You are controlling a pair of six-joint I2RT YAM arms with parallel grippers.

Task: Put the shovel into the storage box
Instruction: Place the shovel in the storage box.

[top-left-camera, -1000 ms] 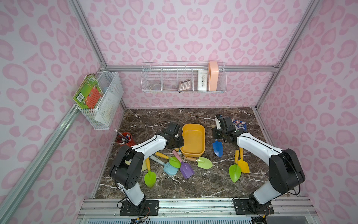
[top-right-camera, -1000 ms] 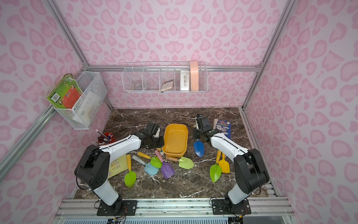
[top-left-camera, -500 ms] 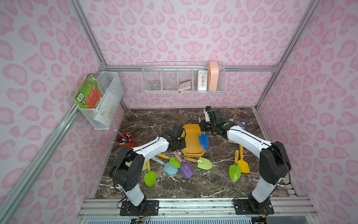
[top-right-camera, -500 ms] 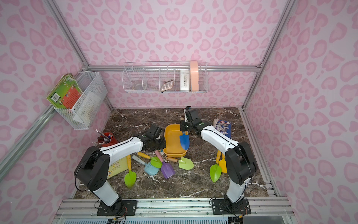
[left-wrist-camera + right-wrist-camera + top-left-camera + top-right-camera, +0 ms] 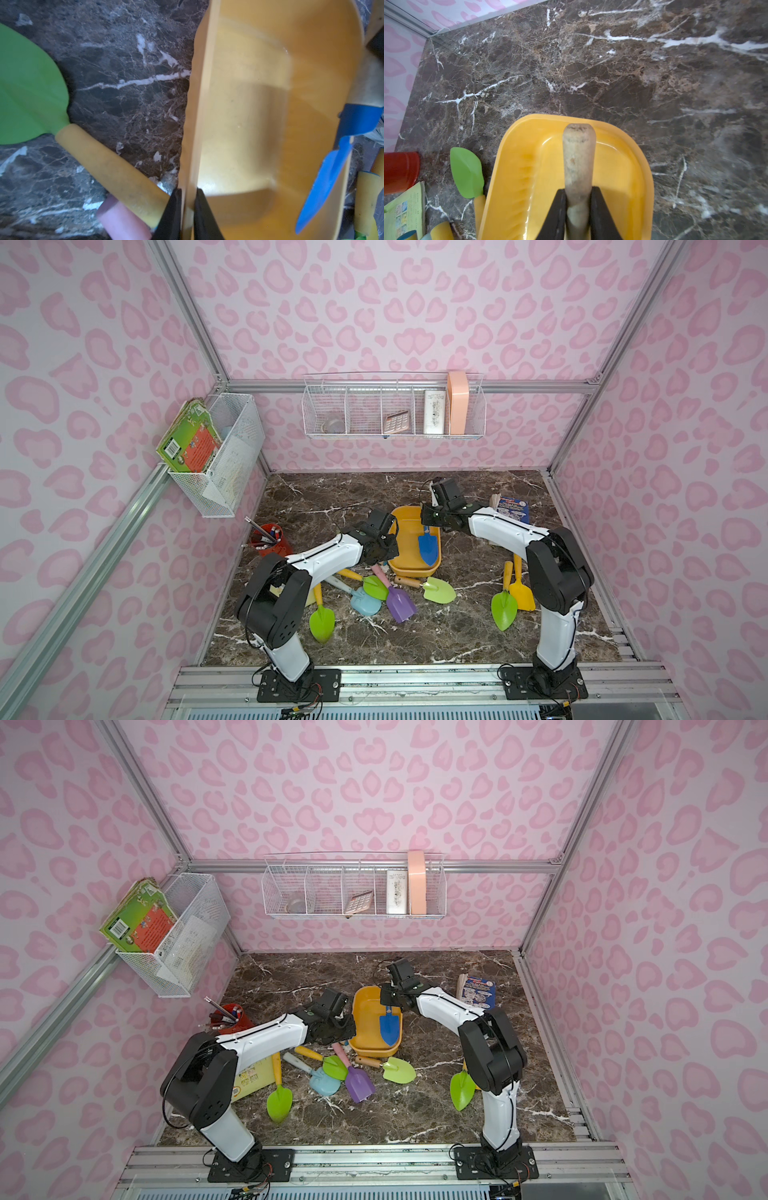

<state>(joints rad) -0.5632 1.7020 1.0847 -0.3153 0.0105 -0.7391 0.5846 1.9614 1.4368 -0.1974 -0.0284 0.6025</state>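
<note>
On the worktop point(image 5: 332, 489), the storage box point(image 5: 407, 531) is lying under the right jaws with the left jaws pinching its rim, and the blue shovel point(image 5: 428, 545) is hanging into it, handle clamped between the right jaws, seemingly needing only release.

Left end effector point(image 5: 188, 193): black jaws closed on the near wall of the yellow storage box point(image 5: 239, 124). Blue shovel point(image 5: 324, 182): blade overlaps the far wall; contact not determinable. On the bench point(image 5: 124, 104) outside: green shovel point(image 5: 31, 87) with yellow handle, pink handle point(image 5: 122, 218) just beside it.
</note>
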